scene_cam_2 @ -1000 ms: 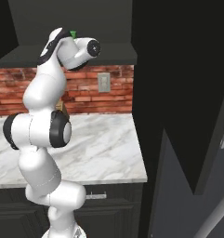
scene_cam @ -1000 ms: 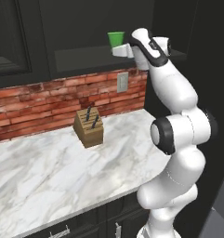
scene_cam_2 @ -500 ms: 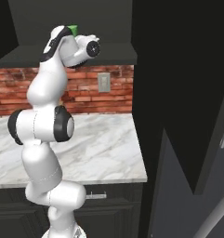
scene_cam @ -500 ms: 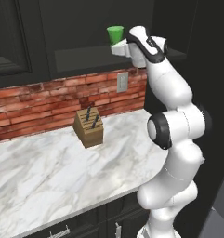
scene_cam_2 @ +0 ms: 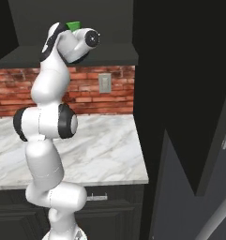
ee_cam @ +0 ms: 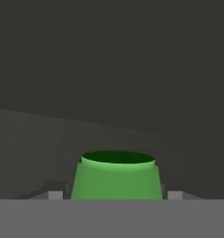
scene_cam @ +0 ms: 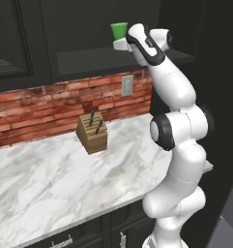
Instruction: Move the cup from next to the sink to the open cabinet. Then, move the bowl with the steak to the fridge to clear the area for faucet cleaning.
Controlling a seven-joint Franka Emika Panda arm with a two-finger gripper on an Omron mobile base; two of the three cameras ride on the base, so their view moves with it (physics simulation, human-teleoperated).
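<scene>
Cup [ee_cam: 115, 179] | base cut off | between pincer [ee_cam: 114, 194] fingertips, contact unclear

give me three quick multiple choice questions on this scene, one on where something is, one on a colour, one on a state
1. Where is the knife block?
A. on the marble counter, near the brick wall
B. inside the open cabinet
C. on the floor

2. What colour is the cup?
A. red
B. bright green
C. white

3. How does the cup stand?
A. on its side
B. upside down
C. upright, mouth up

Answers: 1 A, the block sits on the counter below the cabinet. 2 B, green in all three views. 3 C, the hand view shows its open rim on top, between the fingertips of the gripper.
</scene>
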